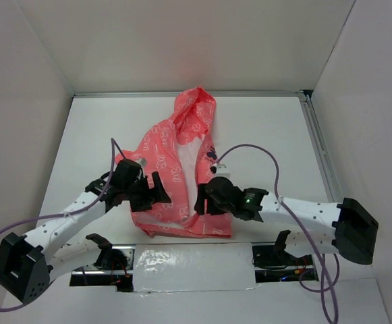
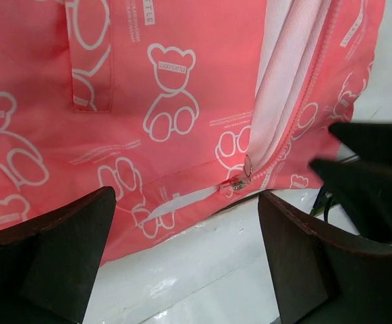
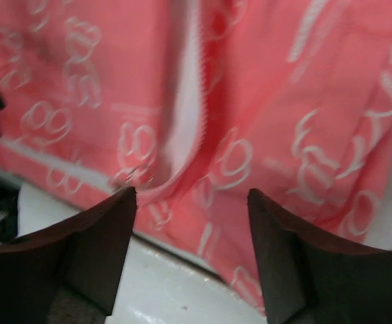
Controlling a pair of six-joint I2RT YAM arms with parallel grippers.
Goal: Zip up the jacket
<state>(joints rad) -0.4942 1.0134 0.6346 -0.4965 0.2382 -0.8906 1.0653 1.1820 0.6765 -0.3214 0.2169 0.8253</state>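
Lying flat on the white bench (image 1: 270,135), a coral-pink hooded jacket (image 1: 172,179) with a white bear print points its hood away from the arms and its hem toward them. Its front zipper is open along most of its length, showing whitish lining, with the metal zipper pull (image 2: 244,174) low near the hem. Left pincer (image 1: 156,192) hovers over the left front panel, jaws wide apart, empty. Right pincer (image 1: 201,200) hovers just right of the zipper, jaws also apart, gripping nothing
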